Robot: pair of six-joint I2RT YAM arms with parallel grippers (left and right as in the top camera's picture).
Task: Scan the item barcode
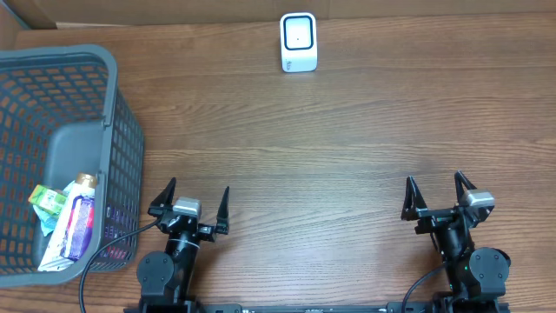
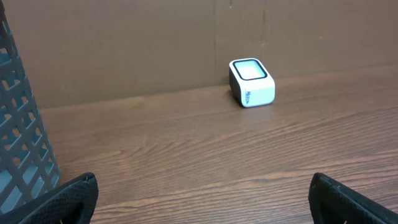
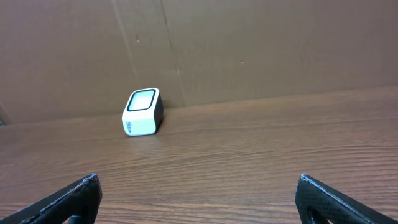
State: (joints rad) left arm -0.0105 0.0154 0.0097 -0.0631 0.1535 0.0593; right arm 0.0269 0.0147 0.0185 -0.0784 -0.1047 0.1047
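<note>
Grey basket (image 1: pixel 127 148) just left of the left jaws holds the packets (image 1: pixel 76 224); white scanner (image 1: pixel 298 42) at far edge of the counter (image 1: pixel 347 156), well apart. Left and right jaws wide open, empty.

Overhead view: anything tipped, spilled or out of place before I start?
Nothing stands out. The scanner stands upright at the far edge, the packets lie inside the basket on the left, and the left gripper and right gripper are open and empty.
</note>
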